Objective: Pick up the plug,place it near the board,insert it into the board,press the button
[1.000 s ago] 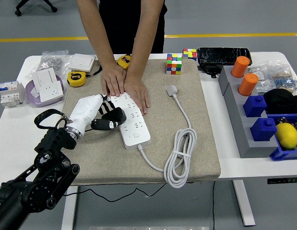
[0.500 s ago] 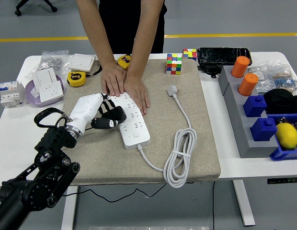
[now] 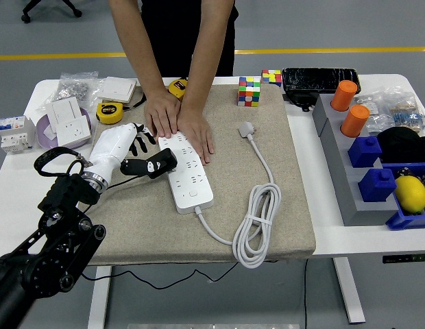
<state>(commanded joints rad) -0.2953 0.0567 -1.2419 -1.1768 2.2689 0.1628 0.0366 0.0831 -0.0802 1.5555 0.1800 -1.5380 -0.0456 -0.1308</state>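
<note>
A white power strip [image 3: 190, 177] lies on the beige mat [image 3: 267, 157], its switch end [image 3: 194, 194] nearest me. The white plug [image 3: 247, 129] rests on the mat to the strip's right, unplugged, and its cable runs down to a coiled loop [image 3: 256, 233]. My left hand [image 3: 148, 152], white-backed with black fingers, hovers at the strip's left edge. Its fingers are spread, with the thumb [image 3: 161, 164] just touching a black plug at the strip. A person's two hands [image 3: 178, 120] press flat on the strip's far end.
Two Rubik's cubes [image 3: 249, 90] and a black device [image 3: 319, 79] sit at the back. Grey and blue bins with orange cylinders [image 3: 354, 120] and a lemon [image 3: 410, 192] fill the right. Tape measures [image 3: 111, 112], wall sockets [image 3: 70, 120] and a breaker [image 3: 12, 133] lie at the left.
My left hand has drawn back to the left and slightly away from the strip, with its fingers opening out. The strip, the plug and the person's hands have stayed put.
</note>
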